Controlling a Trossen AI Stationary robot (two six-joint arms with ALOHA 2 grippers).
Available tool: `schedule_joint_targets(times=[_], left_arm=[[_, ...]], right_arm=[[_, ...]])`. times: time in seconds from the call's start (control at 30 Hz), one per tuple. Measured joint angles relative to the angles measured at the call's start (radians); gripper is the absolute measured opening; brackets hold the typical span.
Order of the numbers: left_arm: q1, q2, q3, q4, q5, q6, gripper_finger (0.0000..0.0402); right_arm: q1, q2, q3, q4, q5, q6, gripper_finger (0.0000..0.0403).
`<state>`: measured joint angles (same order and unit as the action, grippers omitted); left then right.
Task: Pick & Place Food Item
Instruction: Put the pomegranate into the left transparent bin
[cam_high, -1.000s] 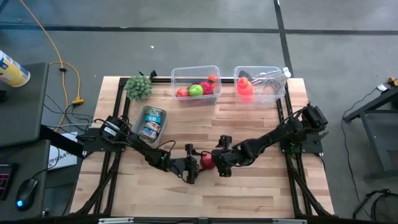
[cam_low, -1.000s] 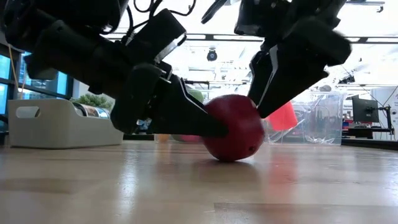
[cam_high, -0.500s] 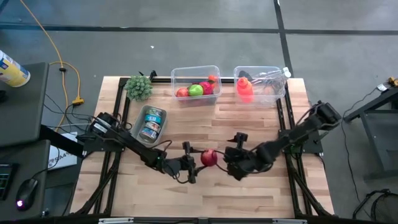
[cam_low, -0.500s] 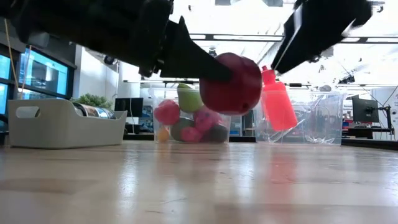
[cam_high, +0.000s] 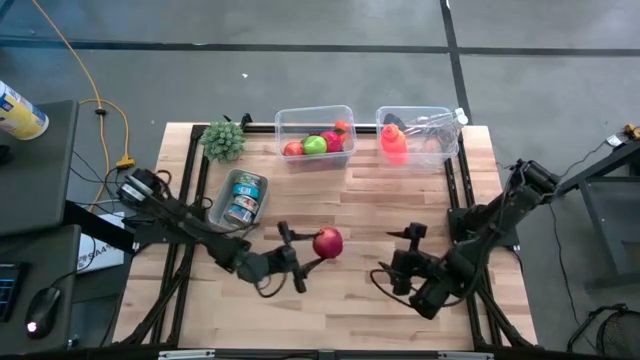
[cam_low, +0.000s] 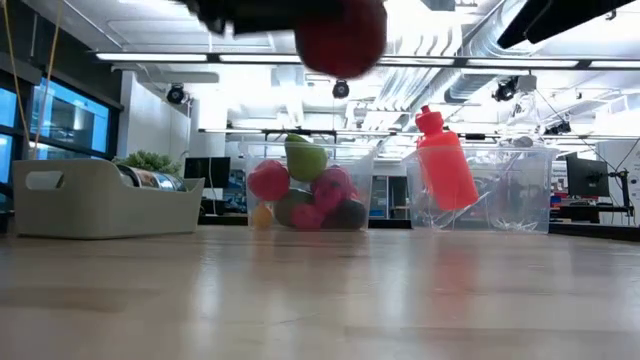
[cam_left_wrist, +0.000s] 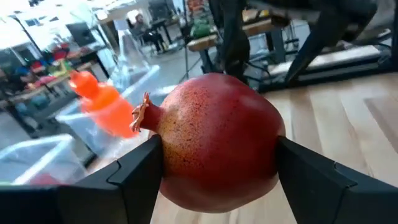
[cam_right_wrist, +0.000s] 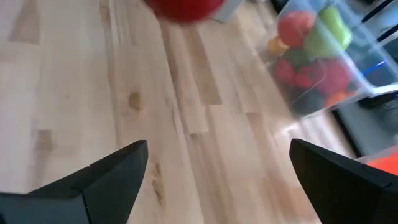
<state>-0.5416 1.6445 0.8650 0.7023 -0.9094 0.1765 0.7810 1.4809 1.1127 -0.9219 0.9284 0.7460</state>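
Lifted pomegranate (cam_high: 327, 243) now hangs before fruit-filled bin (cam_high: 283, 121).

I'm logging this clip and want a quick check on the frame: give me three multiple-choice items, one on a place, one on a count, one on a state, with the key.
1. Where is the pomegranate?
A. In the clear fruit bin
B. Between the left gripper's fingers, above the table
C. Lying on the table

2. How many clear plastic bins stand along the table's far edge?
A. One
B. Two
C. Four

3. How is the right gripper?
A. Open, holding nothing
B. Shut on the orange bottle
C. Shut on a can

Key: 1 B, the left wrist view shows the left gripper clamping it, and the low view shows it off the wood. 2 B, the fruit bin and the bin with the orange bottle. 3 A, its fingers stand wide apart over bare table.
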Motion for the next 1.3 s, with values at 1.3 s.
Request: schedule_joint_targets(times=[1.3], left_arm=[[0.871,-0.288,-0.003,-0.531,0.193,-0.367,0.0293]], right_arm=[[0.024,-0.011,-0.001,-0.360,0.038,0.255,0.0382]])
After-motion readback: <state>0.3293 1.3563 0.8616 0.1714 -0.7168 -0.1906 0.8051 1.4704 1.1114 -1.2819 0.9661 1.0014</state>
